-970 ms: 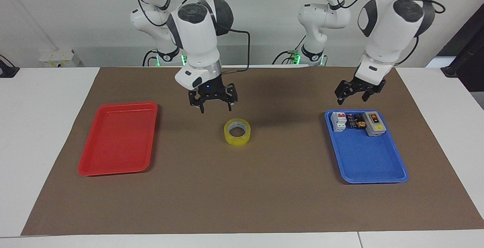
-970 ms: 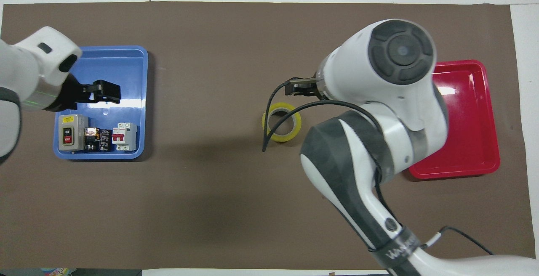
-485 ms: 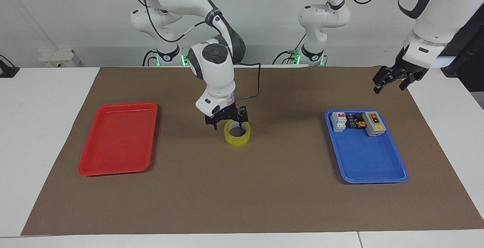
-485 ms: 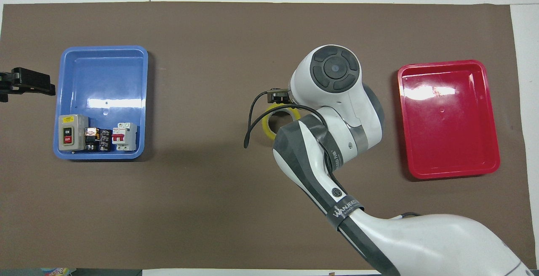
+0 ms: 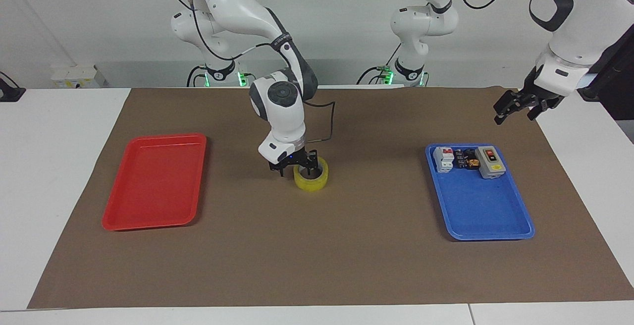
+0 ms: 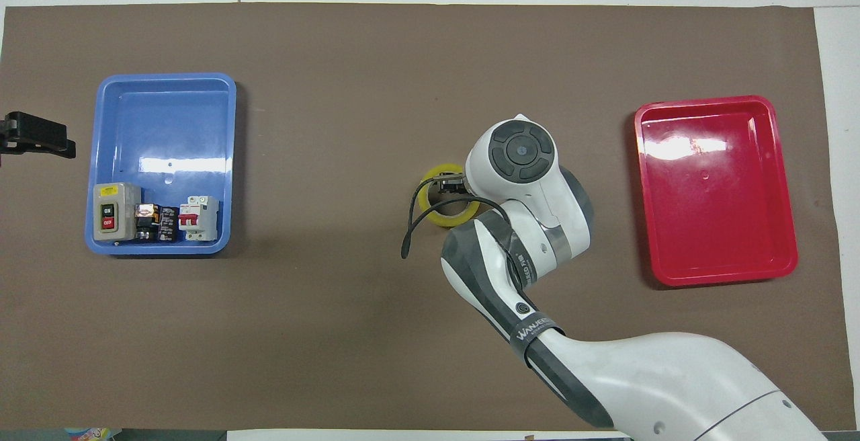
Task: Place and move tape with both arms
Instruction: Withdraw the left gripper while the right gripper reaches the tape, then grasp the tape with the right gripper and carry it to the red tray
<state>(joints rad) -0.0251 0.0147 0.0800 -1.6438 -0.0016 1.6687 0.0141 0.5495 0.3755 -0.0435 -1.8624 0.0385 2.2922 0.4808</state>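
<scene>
**Right claw down at the single tape roll**

The right gripper [image 5: 295, 172] is low at the tape [image 5: 312, 183]. Its fingers stand apart, one inside the ring and one outside it, toward the right arm's end. The outer finger is still clear of the yellow wall, so nothing is gripped. The one tape roll lies flat near the middle of the brown mat [image 5: 317, 265].

The left gripper [image 5: 515, 112] hangs in the air over the mat's edge at the left arm's end, fingers spread and holding nothing. That arm is still moving away.

There are two trays. The red tray [image 5: 153, 181] is toward the right arm's end. The blue tray [image 5: 483, 206] is toward the left arm's end. Both are well apart from the tape. The blue tray holds three parts in a row along its edge nearest the robots: a white breaker [image 5: 444, 159], a dark component [image 5: 466, 159] and a grey switch box [image 5: 490, 161].

Bare mat lies around the roll and between it and each tray. Beyond the mat's edges, the white table [image 5: 49, 166] shows at both ends.
</scene>
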